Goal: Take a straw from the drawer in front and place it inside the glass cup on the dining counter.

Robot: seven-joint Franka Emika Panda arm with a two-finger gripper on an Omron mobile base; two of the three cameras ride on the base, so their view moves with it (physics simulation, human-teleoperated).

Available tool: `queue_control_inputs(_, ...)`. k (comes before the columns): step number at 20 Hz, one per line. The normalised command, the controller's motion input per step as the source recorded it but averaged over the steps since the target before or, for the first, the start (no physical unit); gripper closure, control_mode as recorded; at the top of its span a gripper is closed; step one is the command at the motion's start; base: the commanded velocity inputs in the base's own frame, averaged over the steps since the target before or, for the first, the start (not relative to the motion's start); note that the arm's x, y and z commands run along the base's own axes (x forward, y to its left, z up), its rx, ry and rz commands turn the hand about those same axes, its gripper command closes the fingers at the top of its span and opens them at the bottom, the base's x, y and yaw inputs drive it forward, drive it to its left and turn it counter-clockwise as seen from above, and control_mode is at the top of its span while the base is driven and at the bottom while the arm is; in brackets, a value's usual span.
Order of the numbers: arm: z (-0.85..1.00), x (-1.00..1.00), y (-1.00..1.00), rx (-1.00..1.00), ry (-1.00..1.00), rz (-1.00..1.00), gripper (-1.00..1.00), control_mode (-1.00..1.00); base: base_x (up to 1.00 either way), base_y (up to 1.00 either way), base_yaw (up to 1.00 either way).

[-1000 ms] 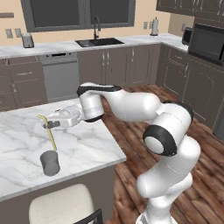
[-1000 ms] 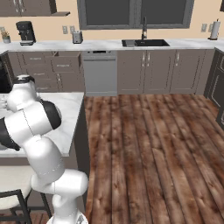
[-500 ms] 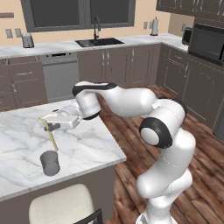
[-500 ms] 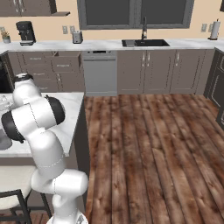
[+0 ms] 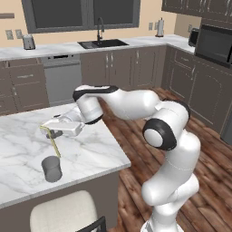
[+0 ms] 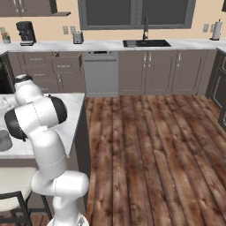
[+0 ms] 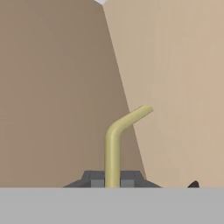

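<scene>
From the left base view we see the tool [image 5: 53, 132] reaching out level over the bench [image 5: 97, 152], clenched on the straw [image 5: 53, 141]. The straw hangs down from the tool, its bent end at the top, its lower tip just above and slightly behind the cup [image 5: 52, 169]. The cup stands upright on the bench near its front edge, with a stool [image 5: 63, 213] below and in front of it. Behind the cup, across the floor, are a dishwasher [image 5: 62, 81], a sink [image 5: 102, 43] and a microwave [image 5: 215, 44] far to the right.

From the right base view the tool runs out of the picture; the cup [image 6: 4, 141] shows at the left edge.

In the hand view we see the straw [image 7: 117, 144] gripped between the fingertips [image 7: 92, 179], its bend tilting right against plain walls.
</scene>
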Motion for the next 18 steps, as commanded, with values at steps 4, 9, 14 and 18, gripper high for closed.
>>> queue_control_inputs(4,-0.26,0.0,0.0,0.0,0.0,0.0,1.0,-1.0,0.0,0.0,0.0)
queue_control_inputs(9,-0.26,0.0,0.05,0.0,0.0,0.0,1.0,-1.0,0.0,0.0,0.0)
queue_control_inputs(14,-0.22,0.0,0.14,0.0,0.0,0.0,1.0,-1.0,0.0,0.0,0.0)
queue_control_inputs(18,-0.23,0.0,0.16,0.0,0.0,0.0,1.0,-1.0,0.0,0.0,0.0)
